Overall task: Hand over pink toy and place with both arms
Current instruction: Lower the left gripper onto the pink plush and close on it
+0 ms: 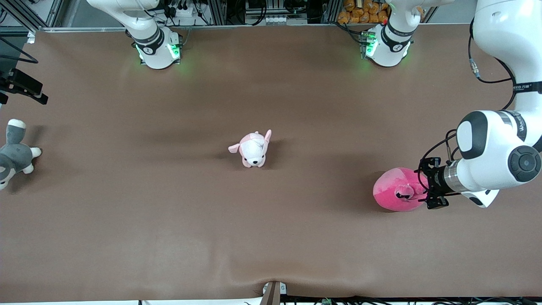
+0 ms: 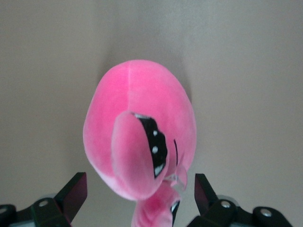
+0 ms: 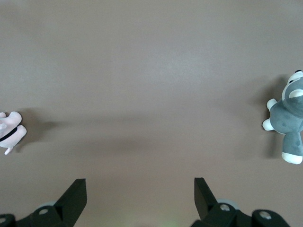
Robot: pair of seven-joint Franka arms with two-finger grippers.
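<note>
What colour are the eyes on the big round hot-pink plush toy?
Black with small white glints, on the round hot-pink plush toy; clearest in the left wrist view.

the only marking i can partly read is small print on the black band (image 1: 527,87) around my left arm (image 1: 504,38), near the table's edge at that arm's end; it ends in letters like "eed" followed by two characters i cannot make out. a second band on the forearm (image 1: 520,123) carries similar print, too small to read. each base collar (image 1: 149,45) bears a small white mark, not legible. the plush toys carry no readable text.
</note>
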